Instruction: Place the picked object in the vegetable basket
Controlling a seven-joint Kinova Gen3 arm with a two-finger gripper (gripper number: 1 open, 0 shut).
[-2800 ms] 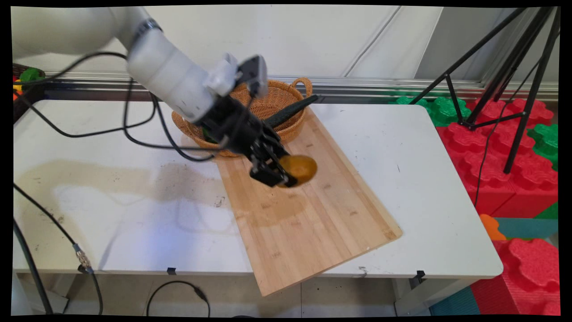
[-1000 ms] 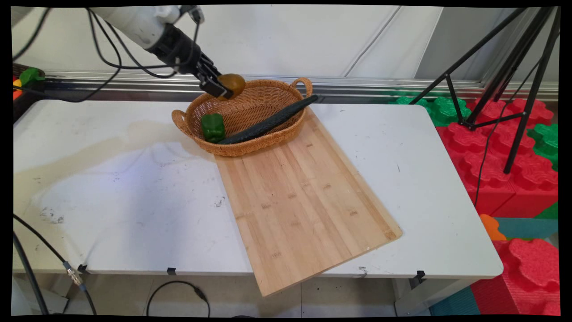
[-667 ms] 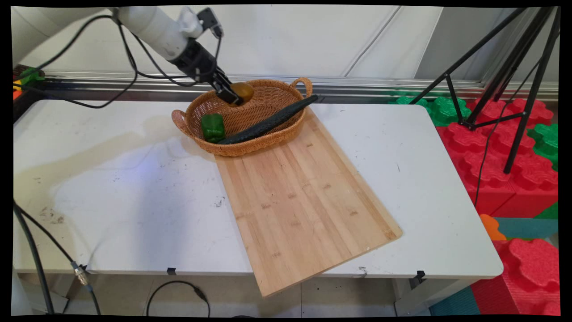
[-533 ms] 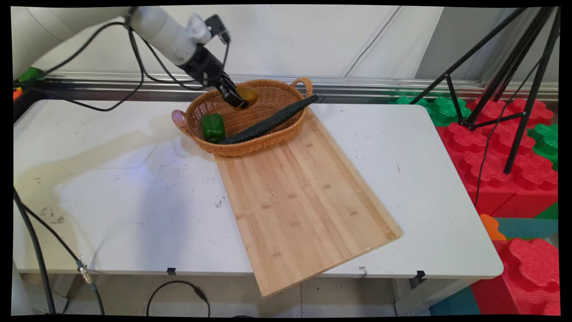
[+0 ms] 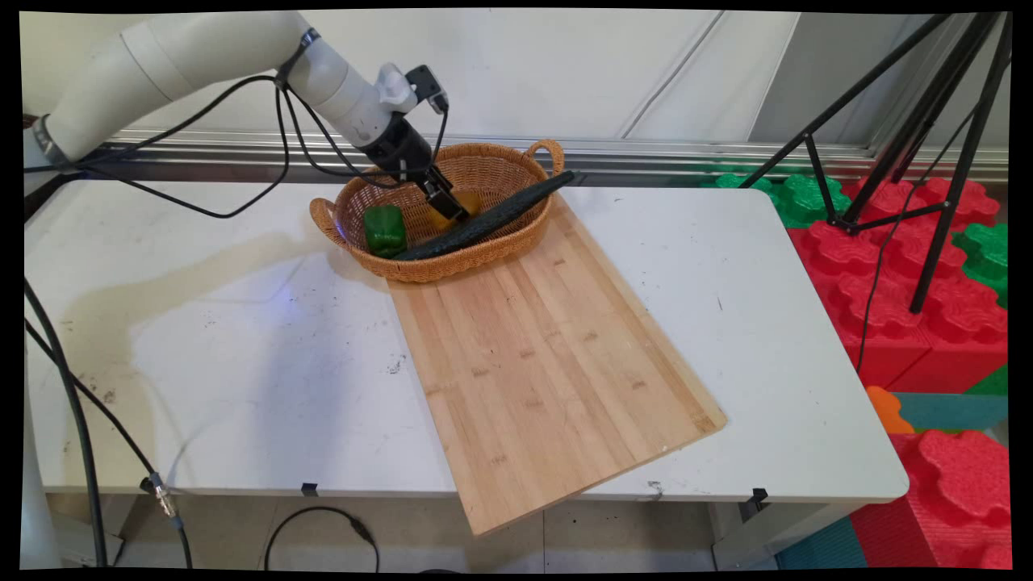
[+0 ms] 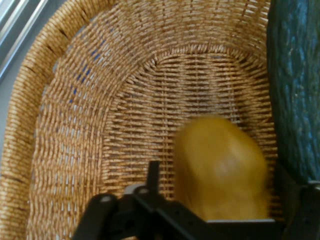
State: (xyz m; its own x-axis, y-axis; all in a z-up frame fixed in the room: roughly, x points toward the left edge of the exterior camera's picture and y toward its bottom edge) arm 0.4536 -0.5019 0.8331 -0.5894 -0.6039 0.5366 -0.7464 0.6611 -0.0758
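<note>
White and scuffed, the table (image 5: 202, 339) carries a long bamboo board (image 5: 541, 355) of pale glued strips, set at a slant with one corner past the near edge. At the board's far end sits an oval wicker basket (image 5: 492, 250) with loop handles and a tightly woven wall (image 6: 65, 130). Reaching down into the basket, the black gripper (image 5: 452, 211) has its fingers set around a smooth, rounded yellow-brown potato (image 6: 220, 167), low over the woven floor; whether they press it cannot be told. Just beside the potato lies a long, dark green, bumpy cucumber (image 5: 492, 216), its tip resting over the rim. A glossy, blocky green pepper (image 5: 384, 230) sits at the basket's other end.
</note>
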